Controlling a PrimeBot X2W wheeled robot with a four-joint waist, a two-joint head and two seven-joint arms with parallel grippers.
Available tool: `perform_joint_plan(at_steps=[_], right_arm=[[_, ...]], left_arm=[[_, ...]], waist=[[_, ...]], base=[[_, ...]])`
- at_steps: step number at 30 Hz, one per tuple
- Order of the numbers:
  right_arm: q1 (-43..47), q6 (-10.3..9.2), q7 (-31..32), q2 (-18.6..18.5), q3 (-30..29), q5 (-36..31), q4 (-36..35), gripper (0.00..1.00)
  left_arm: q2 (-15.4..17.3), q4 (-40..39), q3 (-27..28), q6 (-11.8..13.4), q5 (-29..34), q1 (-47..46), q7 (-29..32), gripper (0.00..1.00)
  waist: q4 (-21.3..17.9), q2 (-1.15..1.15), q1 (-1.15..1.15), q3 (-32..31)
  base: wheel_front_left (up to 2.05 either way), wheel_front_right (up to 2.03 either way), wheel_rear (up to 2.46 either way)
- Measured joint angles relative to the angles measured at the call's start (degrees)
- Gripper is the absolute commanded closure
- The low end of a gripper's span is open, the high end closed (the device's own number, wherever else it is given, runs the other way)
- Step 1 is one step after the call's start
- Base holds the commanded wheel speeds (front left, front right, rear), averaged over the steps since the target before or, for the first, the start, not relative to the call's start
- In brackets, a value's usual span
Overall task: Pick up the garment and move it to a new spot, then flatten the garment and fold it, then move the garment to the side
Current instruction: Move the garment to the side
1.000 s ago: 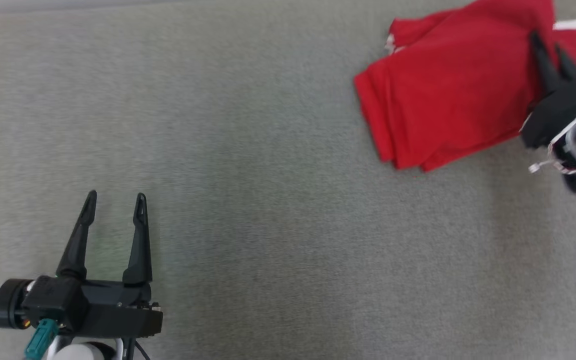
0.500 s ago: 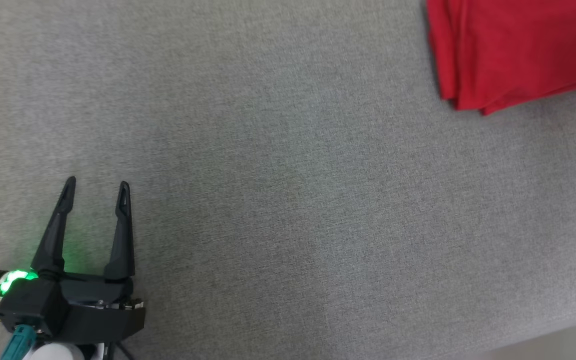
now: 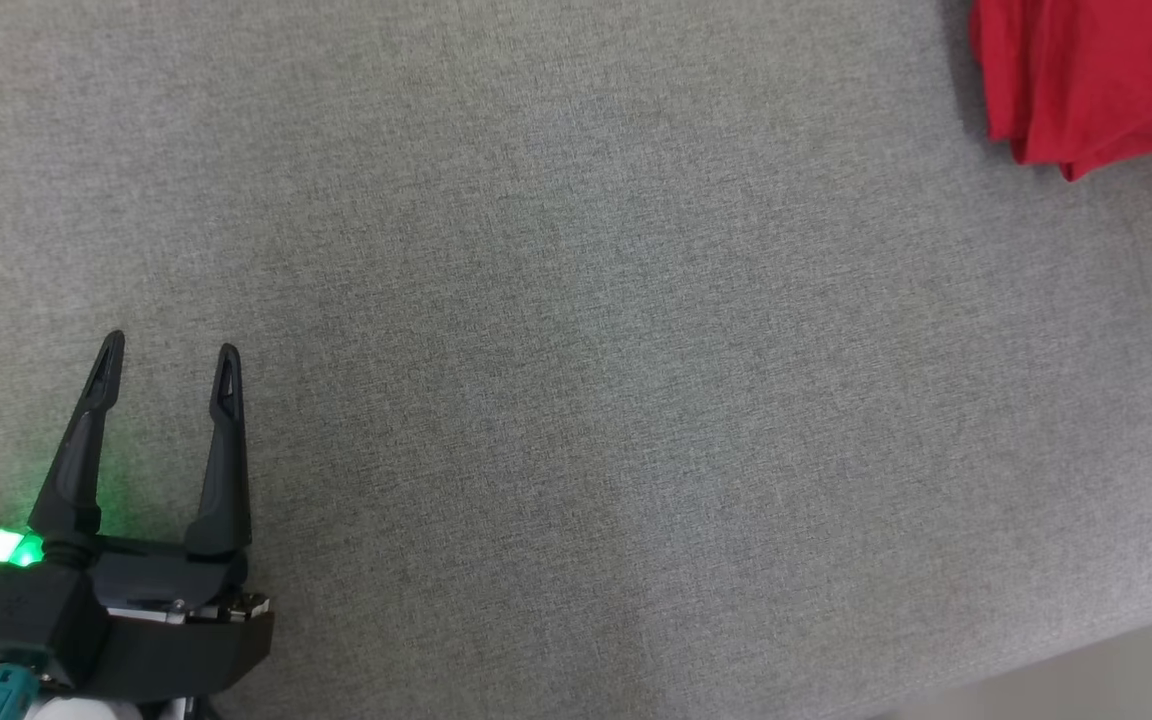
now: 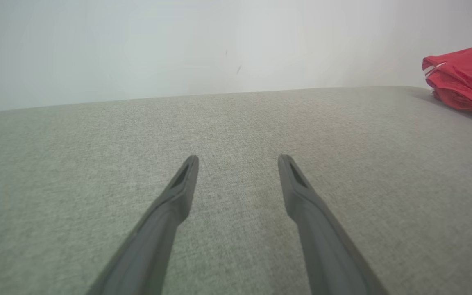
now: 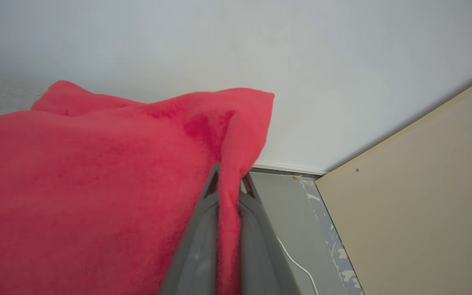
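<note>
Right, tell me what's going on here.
The robot's right tool is shut on an edge of the folded red garment, at the far right side of the grey fabric surface. The left tool is open, holding nothing, over bare surface well away from it. This looks like the move-to-the-side step.
</note>
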Motion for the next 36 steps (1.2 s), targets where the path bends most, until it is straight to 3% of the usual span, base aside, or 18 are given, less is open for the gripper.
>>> perform_joint_plan(at_steps=[3,4,5,13,20,36], right_arm=[[-0.88,0.0,0.05,0.74,0.05,-0.31,2.58,1.0],[-1.02,0.0,-0.1,0.98,0.21,-0.59,3.21,0.62],[-1.29,0.0,-0.59,1.25,0.25,-0.91,3.79,0.0],[-2.56,0.0,-2.98,3.09,-0.71,-1.79,6.88,0.0],[-1.23,0.0,-5.39,5.1,-3.5,-0.29,4.52,0.0],[20.59,0.0,-5.63,7.75,-19.24,-0.78,-17.64,0.0]], left_arm=[[0.11,-0.45,-0.03,0.18,0.0,-0.01,0.16,0.0],[0.12,-0.48,-0.01,0.22,0.0,-0.01,0.16,0.0],[0.14,-0.46,-0.03,0.24,-0.01,0.0,0.16,0.0],[0.23,0.81,0.09,0.75,-0.6,-0.01,-0.08,0.0],[-1.09,4.85,0.11,1.41,-1.47,1.36,-1.11,0.0],[-4.12,9.37,1.1,2.2,-3.5,8.84,-2.03,0.0]], waist=[[-0.05,0.0,0.0,0.56],[-0.05,0.0,0.0,0.69],[-0.06,0.0,0.0,0.8],[-0.05,0.0,0.0,0.17],[0.7,0.0,0.0,-3.75],[6.16,-0.02,-0.01,-19.25]], base=[[0.0,0.0,0.0],[0.0,0.0,0.0],[0.0,0.0,0.0],[0.0,0.0,0.0],[0.0,0.0,0.0],[0.0,0.0,0.0]])
